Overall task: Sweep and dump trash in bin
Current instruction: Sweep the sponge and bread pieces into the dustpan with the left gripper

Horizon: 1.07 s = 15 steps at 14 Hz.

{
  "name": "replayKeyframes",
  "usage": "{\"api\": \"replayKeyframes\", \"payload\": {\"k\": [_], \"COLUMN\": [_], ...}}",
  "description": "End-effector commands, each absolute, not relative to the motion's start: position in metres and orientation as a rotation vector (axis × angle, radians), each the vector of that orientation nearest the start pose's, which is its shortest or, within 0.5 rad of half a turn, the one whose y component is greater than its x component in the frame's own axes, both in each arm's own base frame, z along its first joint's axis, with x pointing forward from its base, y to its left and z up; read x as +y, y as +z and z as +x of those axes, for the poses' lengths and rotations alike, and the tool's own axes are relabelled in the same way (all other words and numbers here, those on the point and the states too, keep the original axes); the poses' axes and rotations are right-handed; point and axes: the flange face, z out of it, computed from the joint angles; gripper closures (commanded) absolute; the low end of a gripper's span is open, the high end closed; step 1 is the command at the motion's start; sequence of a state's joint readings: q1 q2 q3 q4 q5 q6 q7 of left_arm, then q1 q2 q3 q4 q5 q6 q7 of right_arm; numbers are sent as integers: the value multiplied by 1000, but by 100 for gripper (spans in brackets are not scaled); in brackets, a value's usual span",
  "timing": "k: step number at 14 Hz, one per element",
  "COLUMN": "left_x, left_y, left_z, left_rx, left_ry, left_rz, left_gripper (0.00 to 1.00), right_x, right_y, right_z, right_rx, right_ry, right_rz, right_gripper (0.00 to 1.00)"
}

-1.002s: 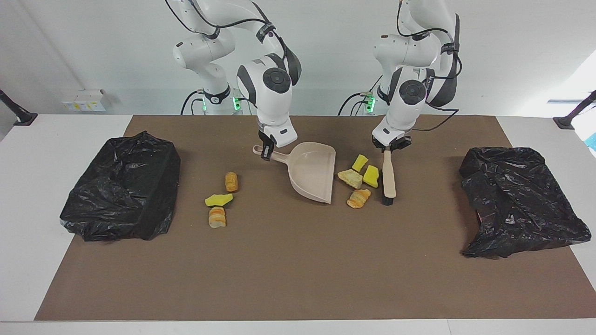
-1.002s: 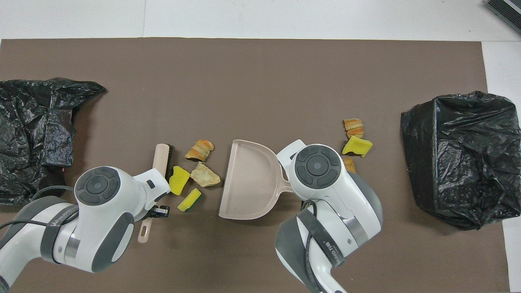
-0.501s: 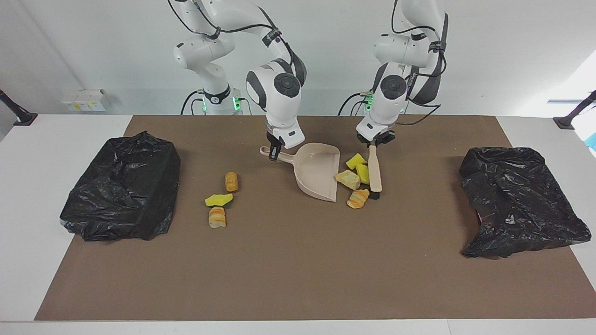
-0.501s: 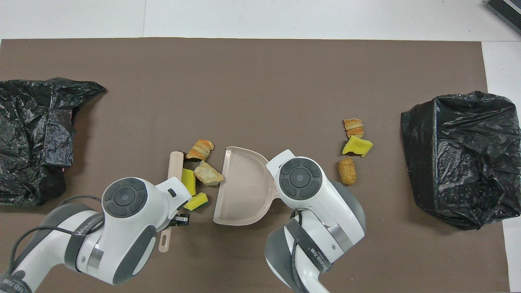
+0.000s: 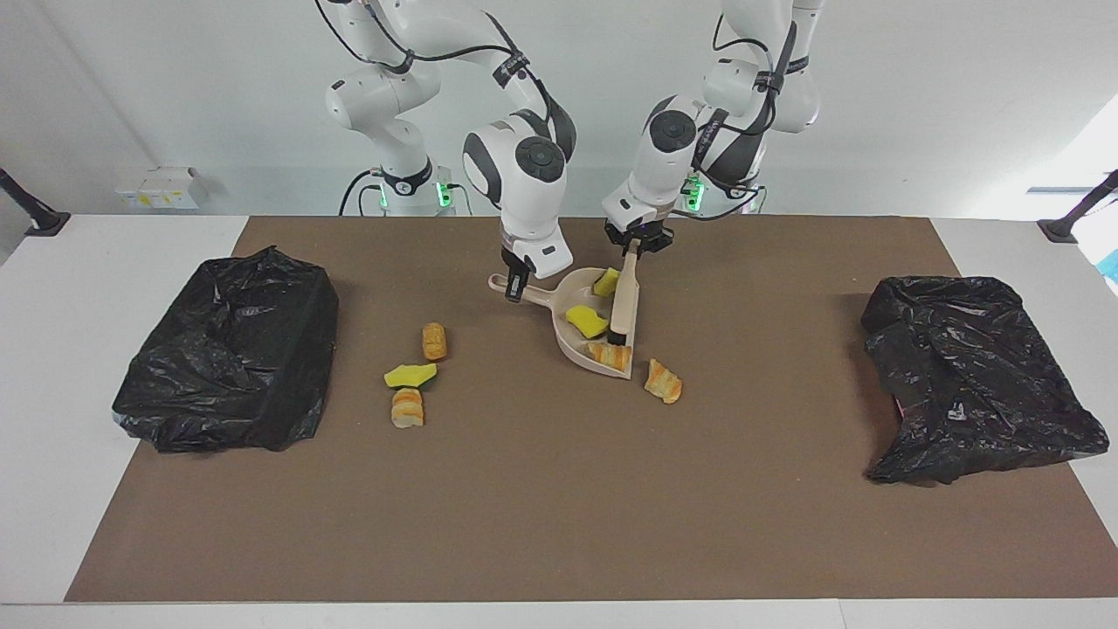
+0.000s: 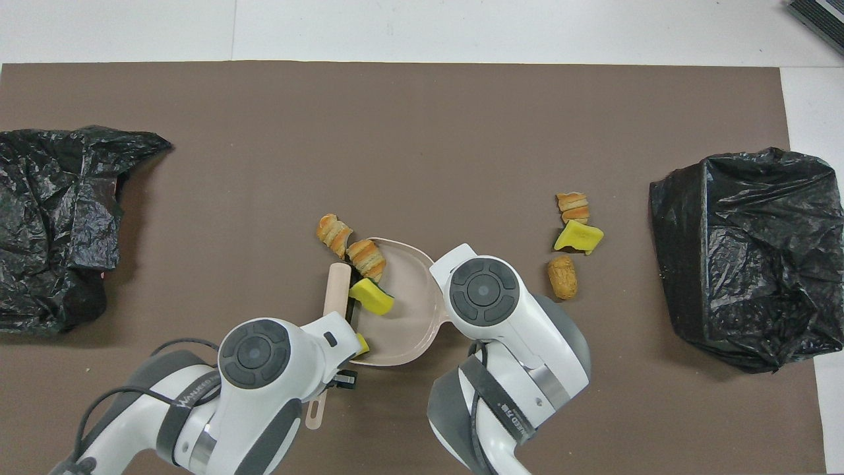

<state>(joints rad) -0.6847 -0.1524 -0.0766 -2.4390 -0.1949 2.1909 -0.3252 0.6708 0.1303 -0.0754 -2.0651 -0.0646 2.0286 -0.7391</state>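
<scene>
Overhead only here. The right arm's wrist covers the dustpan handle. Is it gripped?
Observer: Yes. In the facing view the right gripper is shut on the handle of the dustpan.
Operator: The left arm covers the pan's corner nearest the robots. Anything in there?
Observer: A yellow sponge lies in the pan there, beside the brush.
Operator: Left grip?
Observer: The left gripper is shut on the brush's handle, and the brush head is down at the pan's mouth.
</scene>
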Motion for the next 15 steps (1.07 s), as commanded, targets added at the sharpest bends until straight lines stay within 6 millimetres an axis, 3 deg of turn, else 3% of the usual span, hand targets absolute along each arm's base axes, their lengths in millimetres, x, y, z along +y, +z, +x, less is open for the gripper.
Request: {"api": "replayKeyframes", "payload": {"k": [1,2,6,7,9,12,15], "left_x": [-317,-313,-269,-258,-217,-192,-195], "left_y": [365,370,390,388,382,360,343], "left_z": [328,333,392,407,440,470,467], "left_rx": [507,504,422,417,339,395,592], "left_ry": [275,295,251,235,174,174,234], "left_rz": [-3171,-3155,-3081,-3085,-3123,-3124,-3072], "left_gripper": [100,100,100,100,100,100,100], "right_x": [309,309,308,308,309,309,308], "right_y": [354,354,354,354,354,354,354], "right_z": [459,459,459,459,458,458,458], "right_rx": [-2016,-2016,-2014,-2012,-2007,-1985,-1975], "right_ry": [253,253,253,253,255,254,256], "right_rz": [-2489,-2489,-2490,-2492,-2497,-2514,-2522], "right_gripper": [100,100,100,100,100,100,100]}}
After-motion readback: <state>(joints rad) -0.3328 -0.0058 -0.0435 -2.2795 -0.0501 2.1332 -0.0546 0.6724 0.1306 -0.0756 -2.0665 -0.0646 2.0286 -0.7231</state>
